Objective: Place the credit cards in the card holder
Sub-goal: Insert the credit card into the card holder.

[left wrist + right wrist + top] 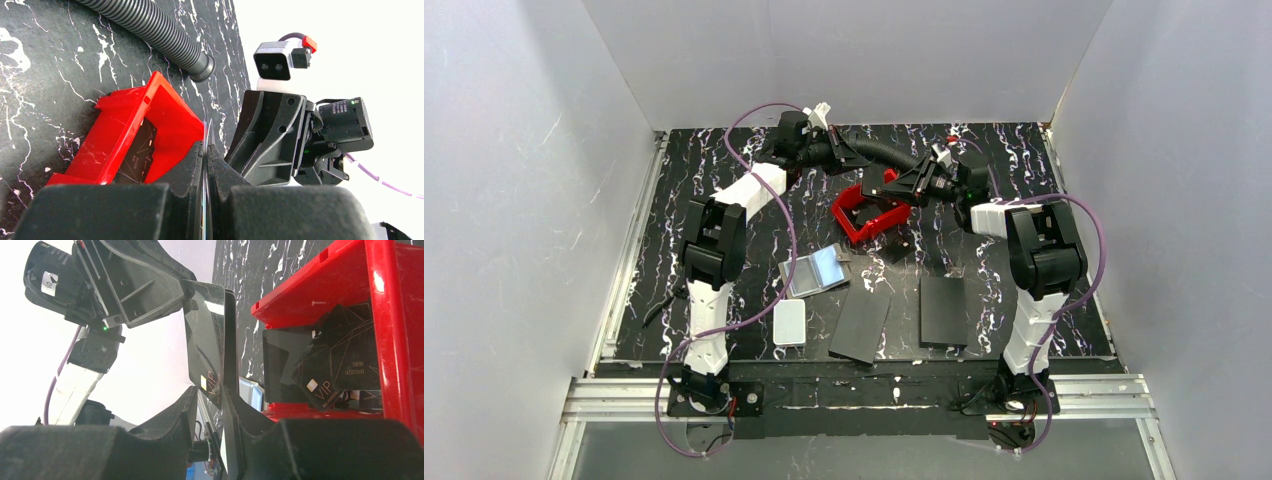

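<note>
The credit cards here are black with gold "VIP" print. My left gripper (205,150) is shut on one card (205,134), seen edge-on, above the red tray (120,125). In the right wrist view that card (202,340) hangs from the left gripper (182,295) and reaches down between the jaws of my right gripper (210,395), which stand apart round it. Several more black cards (330,365) lie in the tray (385,315). From the top, both grippers (876,178) (899,186) meet over the tray (849,222). The card holder (819,268) lies open, shiny faces up.
A black corrugated hose (879,152) lies behind the tray, and it also shows in the left wrist view (155,30). A white rounded box (789,322) and two flat black panels (861,320) (943,310) lie near the front edge. White walls enclose the table.
</note>
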